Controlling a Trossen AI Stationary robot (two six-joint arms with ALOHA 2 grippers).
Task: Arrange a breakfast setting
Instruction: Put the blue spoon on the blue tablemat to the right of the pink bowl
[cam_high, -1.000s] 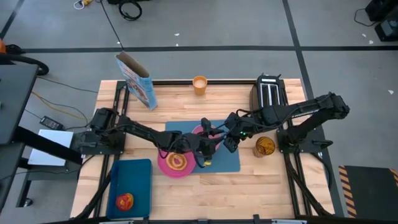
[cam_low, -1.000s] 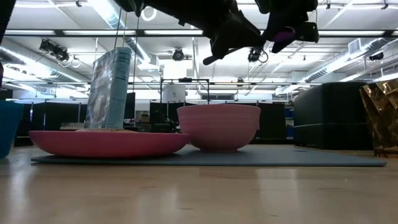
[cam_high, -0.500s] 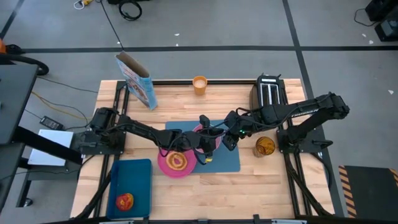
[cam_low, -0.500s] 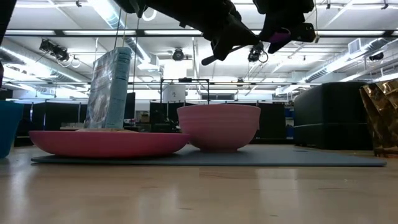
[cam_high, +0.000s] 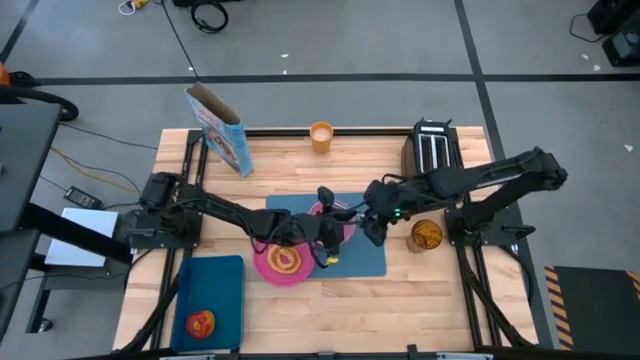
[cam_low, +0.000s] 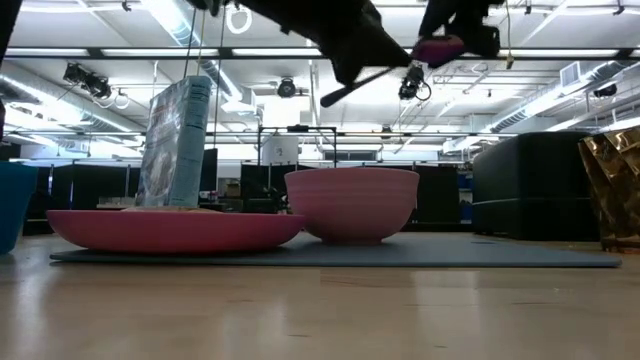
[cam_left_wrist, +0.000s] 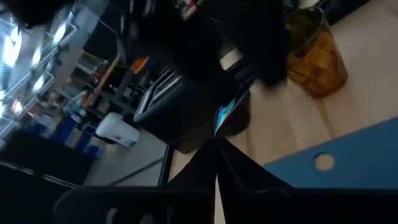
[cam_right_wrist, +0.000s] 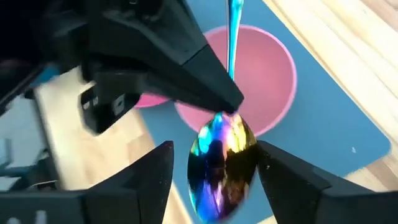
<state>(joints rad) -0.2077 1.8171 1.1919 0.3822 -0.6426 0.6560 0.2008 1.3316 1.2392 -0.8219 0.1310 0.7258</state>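
Observation:
The blue-purple spoon (cam_right_wrist: 221, 158) hangs in the air above the pink bowl (cam_low: 352, 205), between both grippers. My left gripper (cam_right_wrist: 227, 107) is shut on it. My right gripper (cam_right_wrist: 217, 171) is open, one finger on either side of the spoon's bowl, and I cannot see them touching it. The pink bowl and the pink plate (cam_high: 283, 262) with the bagel rest on the blue placemat (cam_high: 372, 256). The red apple (cam_high: 201, 323) lies on the dark-blue tray (cam_high: 218, 288). The orange cup (cam_high: 320, 136) and the cereal box (cam_high: 218, 128) stand at the far edge. My left gripper pinches the spoon at its neck (cam_right_wrist: 225, 118), where the handle meets the spoon's bowl, between its two fingertips. It comes from the table's left side, with the fingers across the spoon. The spoon is lifted clear above the pink bowl and lies roughly level, its handle end (cam_low: 335, 97) slightly lower.
The black toaster (cam_high: 433, 150) stands at the far right. An amber, faceted glass (cam_high: 426, 236) stands right of the placemat, close to my right arm. Bare wood lies in front of the placemat and between cup and toaster.
My left gripper has shut on the spoon above the pink bowl. The spoon's bowl end and my right gripper have gone up a little; the spoon stays clear of the table.

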